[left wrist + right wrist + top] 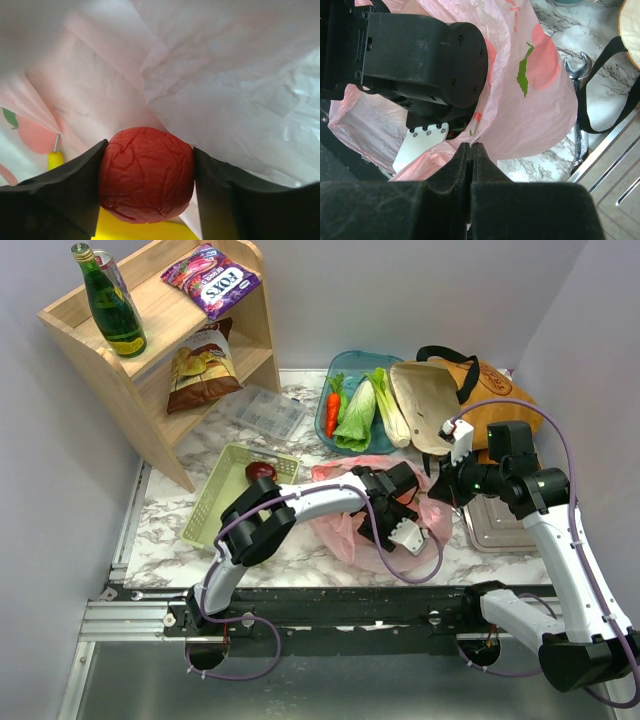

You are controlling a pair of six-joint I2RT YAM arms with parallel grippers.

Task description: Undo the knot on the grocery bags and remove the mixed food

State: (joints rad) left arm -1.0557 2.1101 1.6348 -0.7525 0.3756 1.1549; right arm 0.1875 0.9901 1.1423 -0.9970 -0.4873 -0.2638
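Note:
The thin pink plastic bag (345,525) lies open at mid-table; no knot shows. My left gripper (402,512) reaches inside it, and its wrist view shows it (146,172) shut on a bright red fruit (146,170), with a yellow banana (142,231) just beneath. My right gripper (438,487) is shut on the bag's edge, pinching the plastic (530,100) between the fingertips (471,146). The mustard tote (470,390) lies at the back right. A carrot (333,412) and leafy vegetables (357,415) lie on a blue tray (330,370).
A green basket (215,502) holds a dark red apple (261,471). A wooden shelf (150,370) holds a bottle (110,305), the FOX'S packet (211,278) and a chip bag (203,368). A clear box (265,410), a metal tray (500,528) and a wrench (577,75) lie nearby.

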